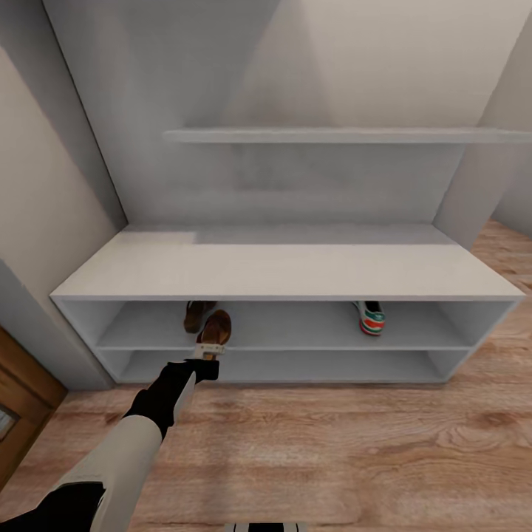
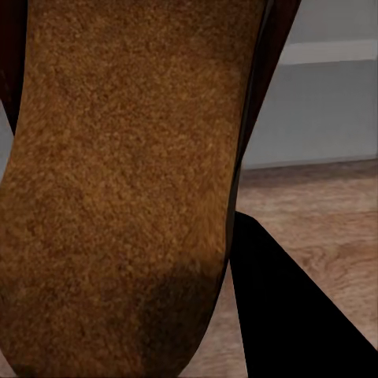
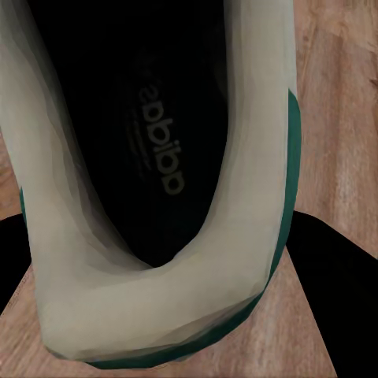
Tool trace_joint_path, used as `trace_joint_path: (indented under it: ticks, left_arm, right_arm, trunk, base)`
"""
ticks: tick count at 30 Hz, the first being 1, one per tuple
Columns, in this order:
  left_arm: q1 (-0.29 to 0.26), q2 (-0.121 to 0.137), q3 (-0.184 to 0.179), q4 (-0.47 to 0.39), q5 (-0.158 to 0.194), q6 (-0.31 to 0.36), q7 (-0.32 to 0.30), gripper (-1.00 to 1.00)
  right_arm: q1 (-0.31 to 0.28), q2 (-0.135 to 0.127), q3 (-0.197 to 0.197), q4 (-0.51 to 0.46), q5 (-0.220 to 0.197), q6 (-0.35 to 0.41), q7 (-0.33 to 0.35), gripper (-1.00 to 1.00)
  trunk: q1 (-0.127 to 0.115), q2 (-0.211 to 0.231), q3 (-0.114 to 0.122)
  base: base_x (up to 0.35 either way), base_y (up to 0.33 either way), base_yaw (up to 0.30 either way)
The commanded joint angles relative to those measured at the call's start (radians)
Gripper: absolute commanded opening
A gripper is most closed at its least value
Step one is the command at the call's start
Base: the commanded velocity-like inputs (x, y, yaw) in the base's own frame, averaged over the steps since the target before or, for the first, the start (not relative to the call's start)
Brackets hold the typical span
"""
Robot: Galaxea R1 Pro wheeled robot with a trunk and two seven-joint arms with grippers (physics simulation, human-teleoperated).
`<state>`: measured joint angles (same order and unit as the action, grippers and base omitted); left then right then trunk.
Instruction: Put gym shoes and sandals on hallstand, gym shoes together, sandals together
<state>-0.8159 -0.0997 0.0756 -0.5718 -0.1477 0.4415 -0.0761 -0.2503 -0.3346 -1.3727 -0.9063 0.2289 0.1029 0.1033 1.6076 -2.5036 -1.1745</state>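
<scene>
Closest to me, my right claw (image 3: 157, 315) has a gym shoe (image 3: 157, 260) right against it: in the right wrist view the white heel collar with its green stripe sits between the two dark fingers (image 3: 331, 291), the shoe's long axis running straight away from the claw over the corridor floor (image 3: 346, 118). I judge it gripped at the heel, though the pads' contact itself is hidden.

My left claw (image 1: 205, 362) reaches forward, closed on a sandal (image 1: 215, 330) by its near end (the tan footbed faces up, toe pointing into the rack). In the left wrist view the brown footbed (image 2: 118, 197) looms directly ahead of the fingers (image 2: 291, 315), so the sandal's length continues the line of the arm. It is at the front edge of the upper open shelf of the hallstand (image 1: 295, 270); whether it rests on the shelf I cannot tell.

That is the relation that counts: just beyond and slightly left lies the other sandal (image 1: 196, 313), already on that shelf, roughly parallel and nearly touching mine. A straight push inward should seat mine beside it.

Farther right on the same shelf, well apart, sits the second gym shoe (image 1: 370, 318), heel outward; my right arm is the nearer one for it.
</scene>
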Motion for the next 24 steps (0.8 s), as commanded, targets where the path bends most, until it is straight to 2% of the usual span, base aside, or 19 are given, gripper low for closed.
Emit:
trace_joint_path:
  ticks: [1,5,11,17,24]
  left_arm:
    - [0.000,-0.002,0.008,-0.002,-0.013,0.005,-0.010,-1.00]
    - [0.001,0.000,0.008,-0.002,-0.013,0.003,-0.010,-1.00]
    - [0.005,-0.001,0.007,-0.002,-0.013,0.000,-0.007,-1.00]
    - [0.006,0.000,0.008,-0.002,-0.015,-0.003,-0.004,-1.00]
    - [0.007,0.000,0.007,-0.002,-0.014,-0.003,-0.002,-1.00]
  right_arm:
    - [-0.001,0.000,-0.004,-0.002,0.010,0.004,0.009,-1.00]
    - [-0.002,0.000,-0.004,-0.002,0.010,0.004,0.009,-1.00]
    - [-0.001,0.000,-0.004,-0.002,0.010,0.004,0.009,-1.00]
    - [-0.002,0.000,-0.004,-0.002,0.010,0.004,0.009,-1.00]
    - [-0.002,0.000,-0.005,-0.002,0.010,0.004,0.009,-1.00]
  trunk:
    - [0.000,0.000,-0.001]
    - [0.000,0.000,-0.001]
    - [0.000,0.000,-0.001]
    - [0.000,0.000,-0.001]
    - [0.000,0.000,-0.001]
  base:
    - [0.071,0.000,0.000]
    - [0.049,0.000,0.000]
    - [0.222,0.000,0.000]
    - [0.039,0.000,0.000]
    - [0.203,0.000,0.000]
